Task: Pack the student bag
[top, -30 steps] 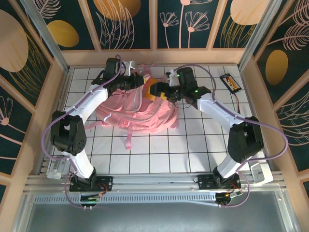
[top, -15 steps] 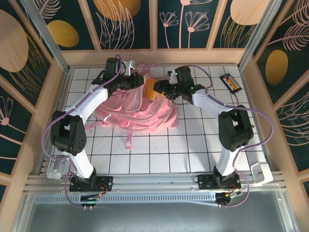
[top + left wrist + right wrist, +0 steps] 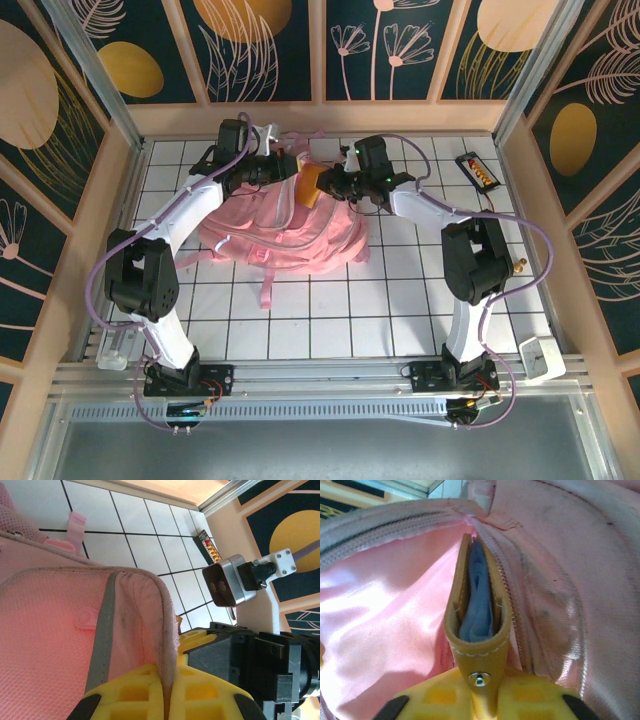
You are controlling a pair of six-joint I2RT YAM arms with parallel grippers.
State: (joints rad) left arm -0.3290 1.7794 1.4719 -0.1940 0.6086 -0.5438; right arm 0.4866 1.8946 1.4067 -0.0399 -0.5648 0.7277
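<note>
Pinching tight with the left pincer (image 3: 165,700) on the grey-trimmed rim of the student bag (image 3: 55,630), the fabric edge nipped between its yellow fingers (image 3: 120,684). Just beyond that pincer and facing it, the right pincer (image 3: 480,697), closed on the riveted end of a tan leather case (image 3: 477,620) with blue lining. Holding that case inside the bag's open mouth, with pink satin lining to its left and zip teeth close along its right; touching the zip or not, hard to tell. Beneath both pincers, slumped on the white-tiled table (image 3: 400,300), the rest of the pink bag, with straps trailing toward the arm bases. Well off to the right pincer's outer side, near the table's corner, a small black device (image 3: 476,170) with a coloured strip.
</note>
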